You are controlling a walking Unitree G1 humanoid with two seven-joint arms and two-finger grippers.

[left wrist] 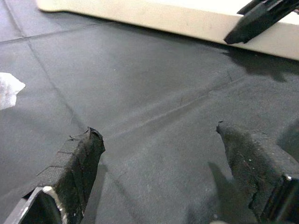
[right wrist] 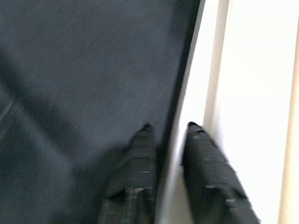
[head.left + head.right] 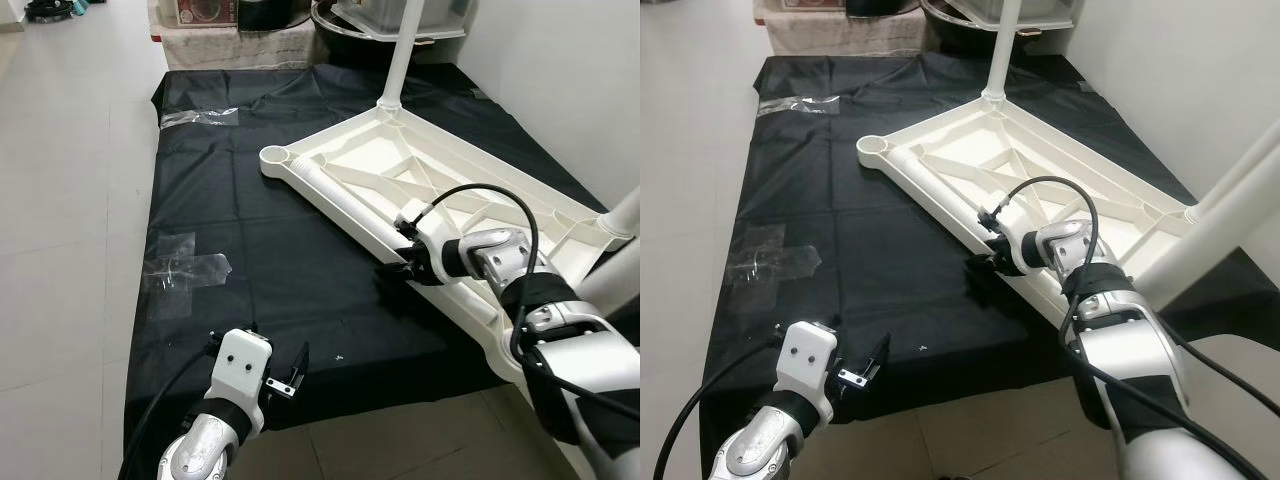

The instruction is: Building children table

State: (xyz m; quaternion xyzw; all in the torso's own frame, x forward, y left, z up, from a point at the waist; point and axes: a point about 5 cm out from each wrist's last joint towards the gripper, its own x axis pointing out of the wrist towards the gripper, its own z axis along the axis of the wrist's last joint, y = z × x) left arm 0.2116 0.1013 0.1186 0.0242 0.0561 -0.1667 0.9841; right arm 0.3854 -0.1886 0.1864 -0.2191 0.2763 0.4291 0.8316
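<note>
Three legs (image 3: 396, 55) stand in the upturned tabletop (image 3: 430, 185), one remains; my right gripper (image 2: 167, 128) pinches its rim, left gripper (image 1: 159, 135) jaws spread idle.

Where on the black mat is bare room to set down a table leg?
Free: the black mat between the taped patch and the upturned tabletop. Crowded: the tabletop's near edge, where the right gripper sits.

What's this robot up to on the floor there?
It is putting together a small white table. The tabletop lies upside down on a black mat, with three legs already standing up from its corners. The right hand pinches the tabletop's near edge, while the left hand hovers open over the mat.
</note>
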